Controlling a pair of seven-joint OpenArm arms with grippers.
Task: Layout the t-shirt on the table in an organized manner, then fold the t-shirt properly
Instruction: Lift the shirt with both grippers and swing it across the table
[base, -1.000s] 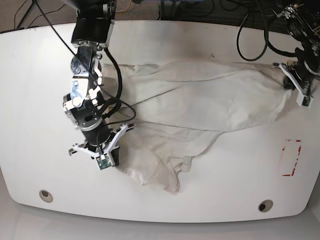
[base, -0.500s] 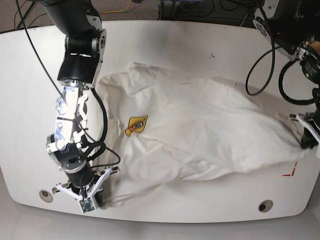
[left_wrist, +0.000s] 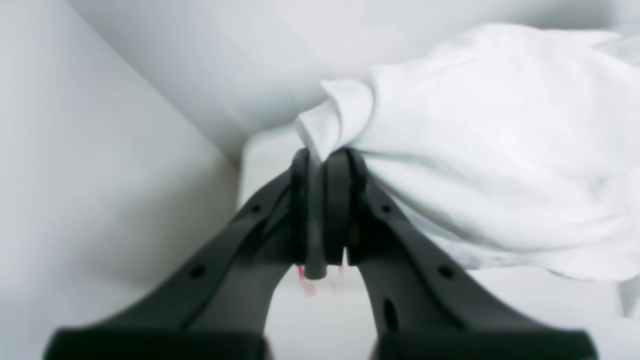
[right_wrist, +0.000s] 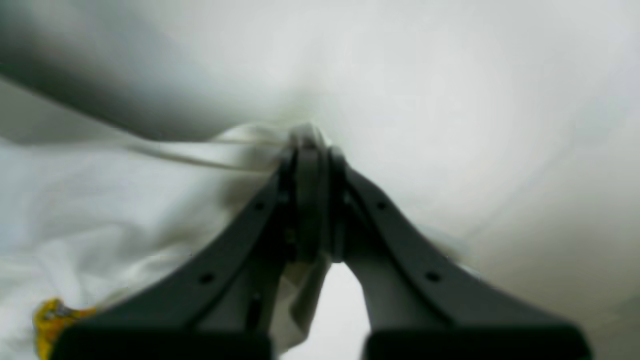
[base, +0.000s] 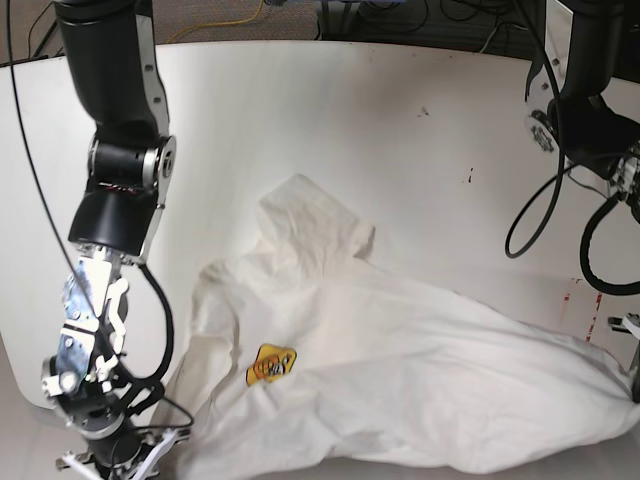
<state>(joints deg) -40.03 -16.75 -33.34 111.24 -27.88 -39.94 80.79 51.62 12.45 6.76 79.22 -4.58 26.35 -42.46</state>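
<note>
While both my arms sat at the frame's bottom corners, the left gripper (left_wrist: 320, 165) was clamped on the t-shirt (base: 400, 380), and the right gripper (right_wrist: 310, 150) pinched it too; it hung stretched between them above the table's (base: 350, 120) lower half, yellow badge (base: 271, 364) up.

t-shirt (base: 400, 370): white, creased, lower half of frame
badge (base: 272, 364): yellow-orange with dark marks, lower left of centre on the t-shirt; also yellow at the lower left of the right wrist view (right_wrist: 50, 320)
table (base: 330, 120): glossy white, few small dark specks at upper right
tape (base: 575, 300): red, thin marks at right edge
right gripper (right_wrist: 311, 150): dark grey, blurred
left gripper (left_wrist: 322, 165): black
arm casings (base: 110, 60): black, silver-white links lower left
cables: black, 1 yellow at top
</note>
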